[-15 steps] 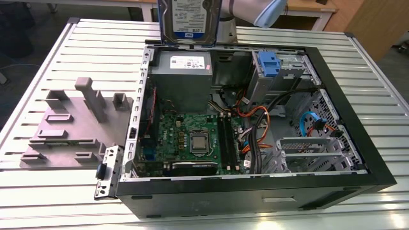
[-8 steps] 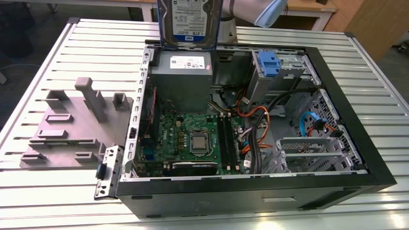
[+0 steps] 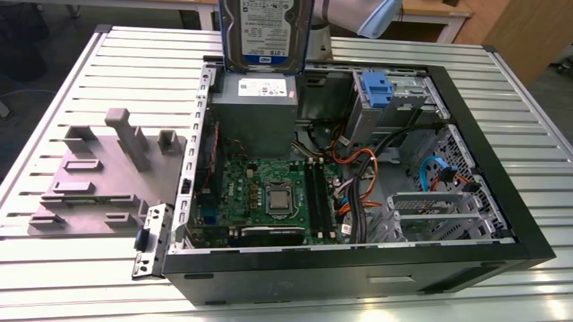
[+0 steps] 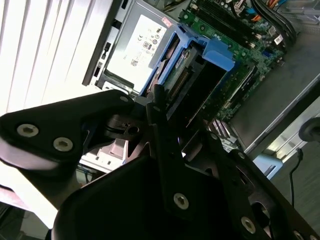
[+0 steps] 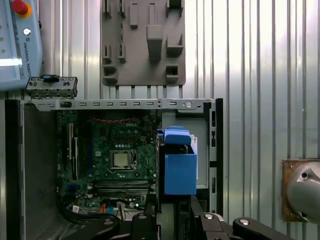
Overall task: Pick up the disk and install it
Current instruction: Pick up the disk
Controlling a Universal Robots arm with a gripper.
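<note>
- Blue-railed and silver, the disk (image 3: pixel 266 33) hangs upright above the grey power-supply box (image 3: pixel 255 117), clear of it, with its label facing the exterior camera. Both wrist views show your tool (image 5: pixel 172 210) clenched on one end of it.
- You appear to hold the disk by that end alone, with its weight hanging below. A jolt or a weak clamp could let it pivot or slide out. It would then drop onto the box or the green motherboard (image 3: pixel 268 194).
- The drive cage (image 3: pixel 394 100) with its blue latch (image 3: pixel 376 90) stands toward the exterior view's right of the box, and the disk is not over it. If you carry it across too low, its lower edge may strike the box or the case wall (image 3: pixel 208 87).
- Orange and black cables (image 3: pixel 358 161) lie just beside the cage. Loose loops could catch a rail on the way down.
- Rails that meet the cage tilted are likely to jam. Pressing on could twist the disk in your grip or crack the plastic.
- From the wrist, the disk itself covers what lies beneath it, so judging alignment there may mislead you.
</note>
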